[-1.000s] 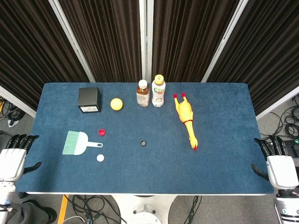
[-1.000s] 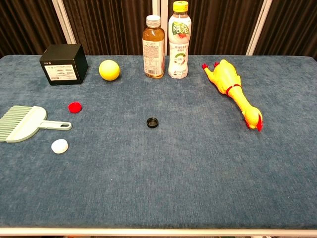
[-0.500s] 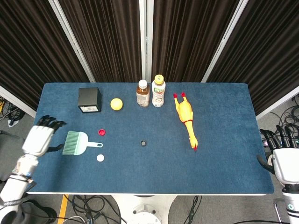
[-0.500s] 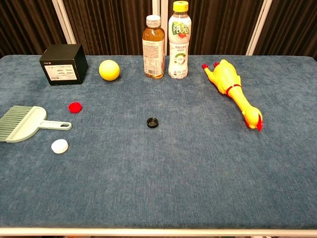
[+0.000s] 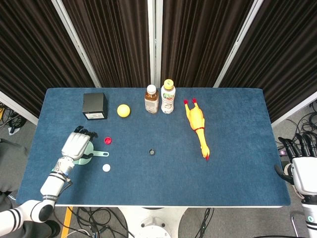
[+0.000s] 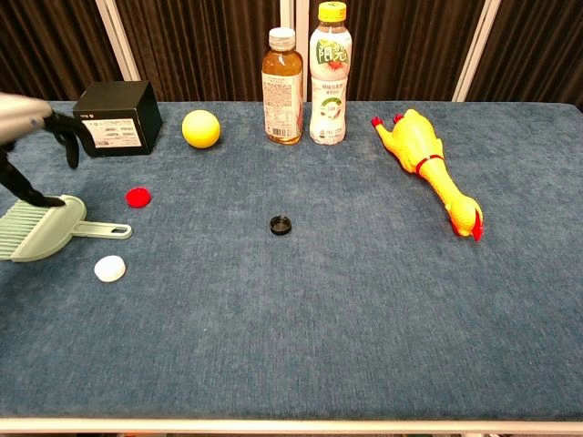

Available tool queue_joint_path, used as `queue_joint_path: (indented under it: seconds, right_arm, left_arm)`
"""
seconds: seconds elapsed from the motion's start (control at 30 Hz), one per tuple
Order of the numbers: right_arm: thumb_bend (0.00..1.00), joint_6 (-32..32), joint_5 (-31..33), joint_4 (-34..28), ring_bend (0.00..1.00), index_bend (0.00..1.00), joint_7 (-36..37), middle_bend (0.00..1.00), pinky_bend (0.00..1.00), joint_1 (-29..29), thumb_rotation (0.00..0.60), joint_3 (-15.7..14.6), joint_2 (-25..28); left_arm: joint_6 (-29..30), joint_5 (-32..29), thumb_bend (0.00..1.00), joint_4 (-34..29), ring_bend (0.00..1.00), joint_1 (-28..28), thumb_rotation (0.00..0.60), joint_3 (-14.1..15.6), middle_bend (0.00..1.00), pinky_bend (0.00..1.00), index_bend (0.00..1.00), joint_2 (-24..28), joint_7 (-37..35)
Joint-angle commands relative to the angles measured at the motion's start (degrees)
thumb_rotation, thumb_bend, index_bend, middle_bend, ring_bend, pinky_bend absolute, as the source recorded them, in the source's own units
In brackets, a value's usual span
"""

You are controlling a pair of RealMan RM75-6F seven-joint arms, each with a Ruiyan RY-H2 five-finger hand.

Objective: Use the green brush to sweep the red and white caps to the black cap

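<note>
The left robot hand [image 5: 77,145] hangs over the green brush [image 6: 41,229] at the left side of the blue desk [image 5: 237,124], its fingers spread wide; one dark fingertip seems to touch the brush body, though the chest view leaves that unsure, and nothing is gripped. The brush handle points right between the red cap [image 5: 108,140], which lies just behind it, and the white cap [image 5: 106,168] in front, with the black cap [image 5: 152,151] well apart toward the desk's middle. The right robot hand [image 5: 302,168] waits off the desk's right edge, fingers apart and holding nothing
</note>
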Motion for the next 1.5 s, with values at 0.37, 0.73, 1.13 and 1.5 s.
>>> queue_joint_path:
  seconds: [0.37, 0.73, 1.13, 1.5]
  right_arm:
    - [0.11, -0.49, 0.25, 0.49, 0.04, 0.15, 0.52, 0.22, 0.04, 0.19, 0.6, -0.21, -0.31]
    - [0.11, -0.32, 0.53, 0.83, 0.04, 0.15, 1.01, 0.22, 0.04, -0.29, 0.6, -0.62, -0.52]
    - [0.11, -0.49, 1.16, 0.64, 0.04, 0.15, 0.54, 0.22, 0.04, -0.36, 0.6, -0.49, -0.41]
    - [0.11, -0.21, 1.89, 0.89, 0.04, 0.15, 0.72, 0.22, 0.04, -0.85, 0.6, -0.49, -0.69]
  left_arm:
    - [-0.09, -4.8, 0.17, 4.59, 0.29, -1.79, 0.6, 1.82, 0.45, 0.16, 0.37, -6.18, 4.96]
    - [-1.15, -4.39, 0.17, 9.14, 0.29, -2.93, 0.6, 3.41, 0.45, 0.16, 0.38, -8.7, 5.18]
    - [-2.78, -3.72, 0.18, 12.28, 0.29, -3.46, 0.6, 4.34, 0.47, 0.16, 0.4, -9.86, 3.39]
    - [-3.87, -3.15, 0.26, 13.44, 0.3, -4.08, 0.6, 4.73, 0.51, 0.16, 0.43, -10.09, 2.5]
